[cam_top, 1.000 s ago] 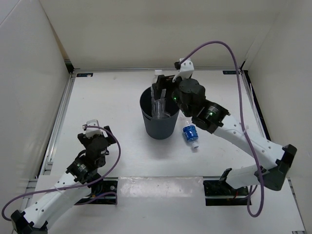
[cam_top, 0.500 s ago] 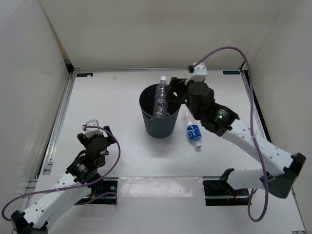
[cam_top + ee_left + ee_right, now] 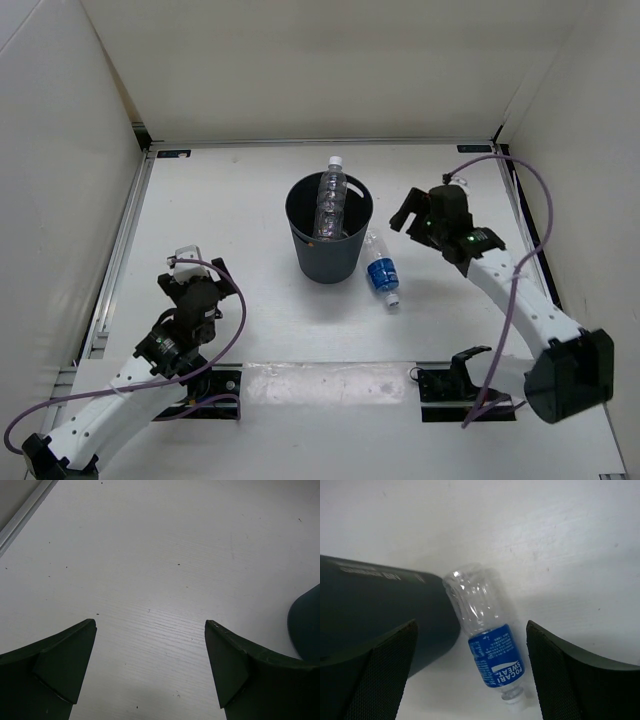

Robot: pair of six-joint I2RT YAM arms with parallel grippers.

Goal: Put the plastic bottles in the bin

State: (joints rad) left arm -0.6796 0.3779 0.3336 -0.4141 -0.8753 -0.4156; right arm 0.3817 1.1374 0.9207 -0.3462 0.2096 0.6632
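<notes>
1. Blue-label bottle (image 3: pixel 380 270) lies on bench just right of bin (image 3: pixel 328 265), cap toward near edge.
2. Right jaws apart, empty, nearer; bottle centred ahead of them, long axis across closing line.
3. Left jaws apart, empty, well away.

The dark grey round plastic bin (image 3: pixel 328 262) looks smooth with a dull satin sheen. Leaning in it, the clear plastic bottle with a white cap (image 3: pixel 329 200) is ribbed and glinting. The clear plastic bottle with a blue label (image 3: pixel 487 645) is thin, crinkled and glossy, and its label looks like slick printed film. The white table top (image 3: pixel 165 555) is matt, finely grained and speckled. The right gripper (image 3: pixel 471 624) has black pads (image 3: pixel 370 675) with a fine mesh-like texture. The left gripper (image 3: pixel 150 623) has fingers (image 3: pixel 55 665) that look like plain matt dark plastic.
</notes>
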